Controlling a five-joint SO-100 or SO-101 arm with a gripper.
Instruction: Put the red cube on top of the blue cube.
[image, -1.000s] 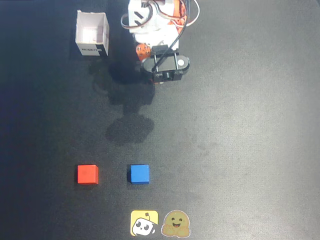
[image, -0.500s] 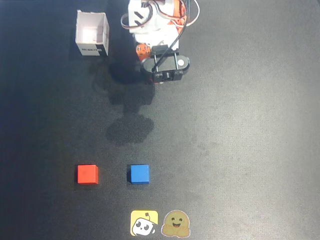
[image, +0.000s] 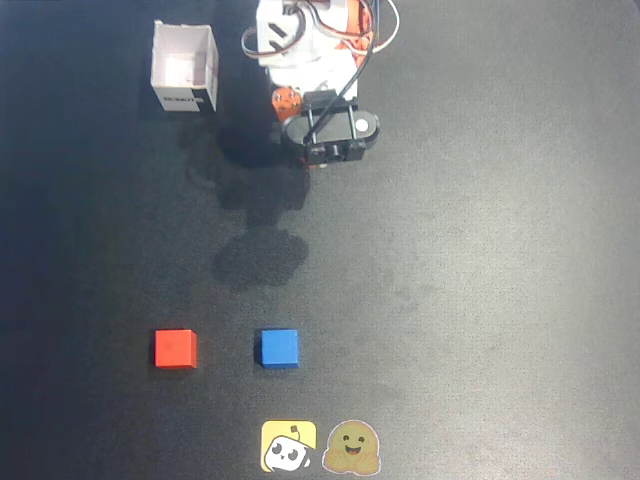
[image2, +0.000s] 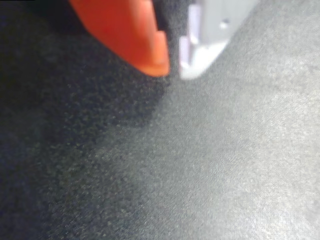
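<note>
The task is at its very start: the arm sits folded near the far edge of the counter (image: 480, 250), and its gripper (image2: 174, 65) holds nothing, the orange and white fingers (image2: 145, 45) nearly together with only a thin gap in the wrist view. The red cube (image: 175, 349) rests near the near edge, left of the blue cube (image: 279, 348) in the overhead view, the two apart and both well away from the arm. Next, I judge, the arm must reach out toward the red cube, spread its fingers and lower them around it.
</note>
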